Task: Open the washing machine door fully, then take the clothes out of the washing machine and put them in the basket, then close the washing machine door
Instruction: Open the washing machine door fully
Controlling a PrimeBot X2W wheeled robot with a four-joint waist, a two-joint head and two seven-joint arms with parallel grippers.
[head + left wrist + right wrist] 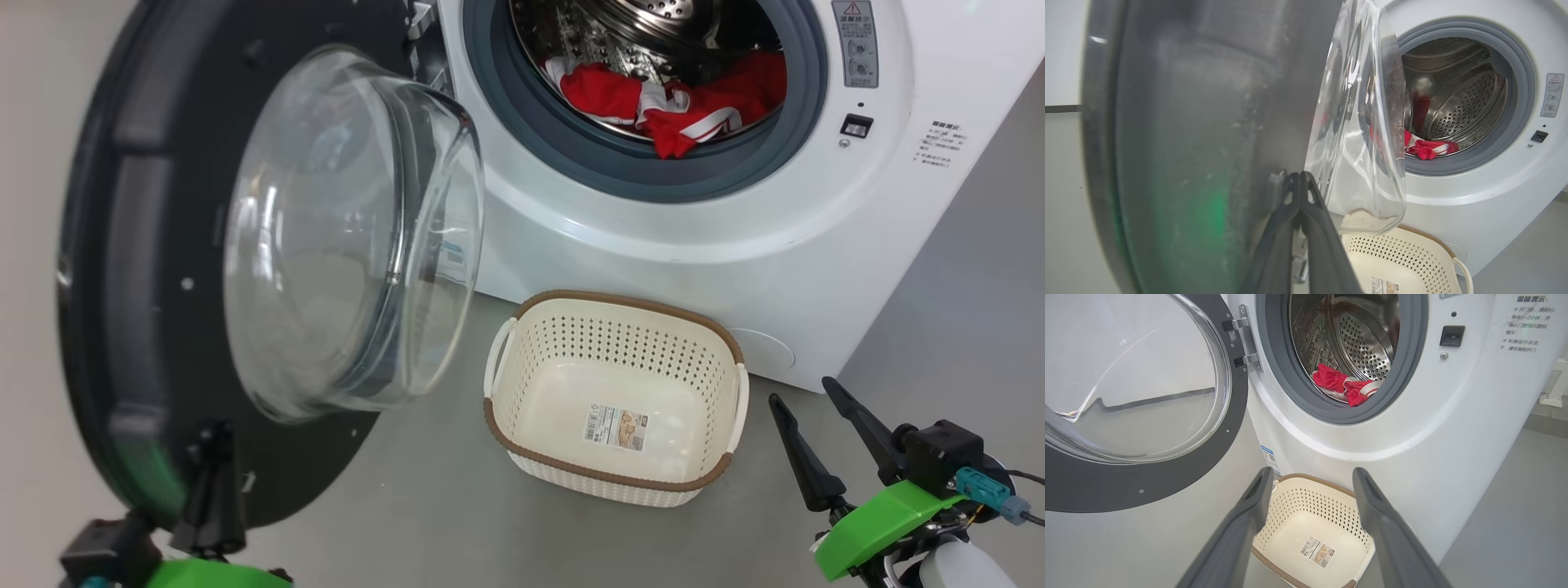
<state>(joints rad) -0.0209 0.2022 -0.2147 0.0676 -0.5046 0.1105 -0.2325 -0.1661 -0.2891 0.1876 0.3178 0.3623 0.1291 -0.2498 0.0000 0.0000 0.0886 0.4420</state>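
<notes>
Head view: washing machine door (147,269) swung out on its hinge, black frame close against the pressed-together fingers of the left gripper (214,437), contact unclear. Past those fingers, up and right: red clothes (678,106) low in the drum (653,24) of the washing machine (653,245). Between the two pairs of fingers, on the grey floor (424,506): the basket (620,300), paper label (614,428) inside. Just right of it, the right gripper (800,389), fingers spread wide, gripping nothing.
</notes>
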